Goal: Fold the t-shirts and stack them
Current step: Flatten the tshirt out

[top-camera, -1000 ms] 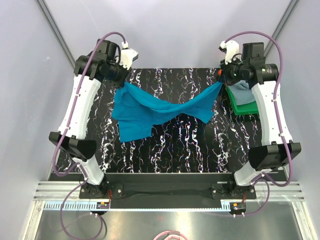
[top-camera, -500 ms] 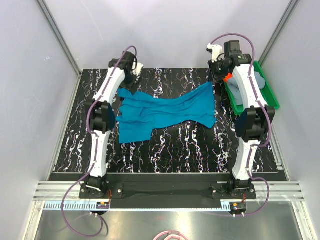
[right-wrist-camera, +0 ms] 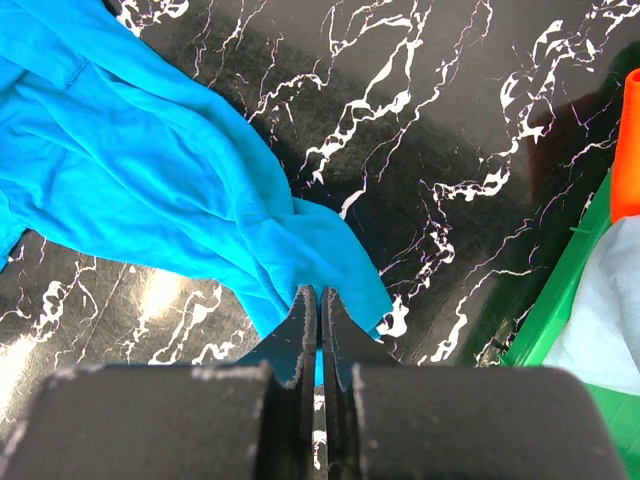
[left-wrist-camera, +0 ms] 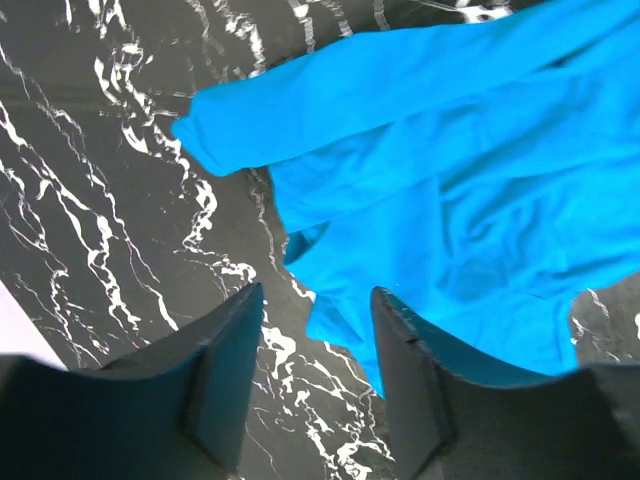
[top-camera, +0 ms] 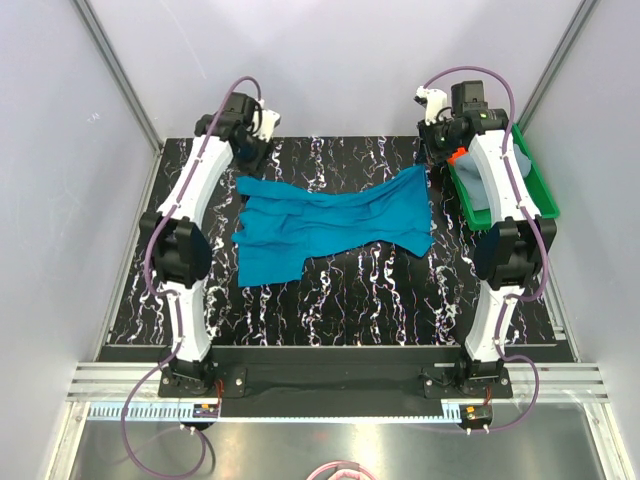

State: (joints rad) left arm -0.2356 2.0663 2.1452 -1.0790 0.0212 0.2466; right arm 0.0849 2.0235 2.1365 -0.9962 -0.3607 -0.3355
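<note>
All 3 views are brightly and evenly lit from above. Soft glare is seen on the glossy table [right-wrist-camera: 165, 290] in the right wrist view; the near fingers [left-wrist-camera: 225, 385] are rendered slightly blurred.

Parted jaws above teal t-shirt [left-wrist-camera: 450, 200]
</note>
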